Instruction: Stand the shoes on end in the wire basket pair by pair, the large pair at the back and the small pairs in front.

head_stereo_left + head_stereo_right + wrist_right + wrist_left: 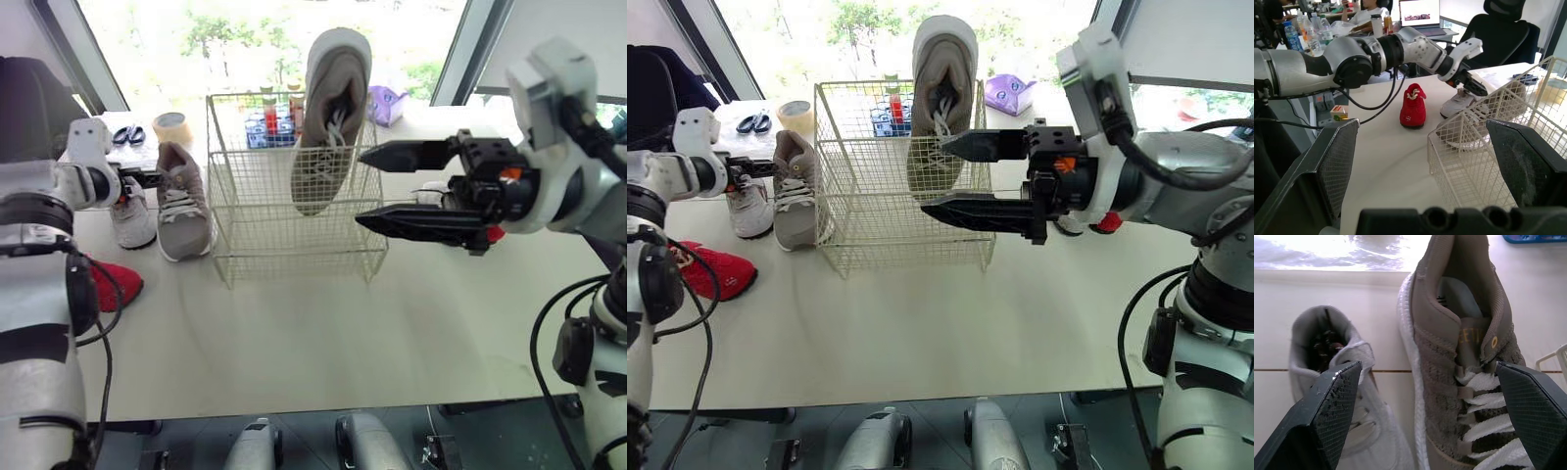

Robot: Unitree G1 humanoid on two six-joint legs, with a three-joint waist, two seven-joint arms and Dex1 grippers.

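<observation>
One large taupe shoe point(328, 117) stands toe-down in the wire basket point(294, 250), its heel leaning towards the back rim, which leaves the front free for the small pairs. Its mate point(182, 201) lies on the worktop point(323, 333) just left of the basket, beside a small white shoe point(132, 217). A red shoe point(116, 284) sits nearer me. My left gripper point(1425, 369) hangs at the mate's heel, jaws wide, likely to take it next. My right gripper point(362, 188) hovers by the basket's right side, jaws wide and empty. Gold letters on the mate's tongue read roughly "ETT"; the rest is hidden.
</observation>
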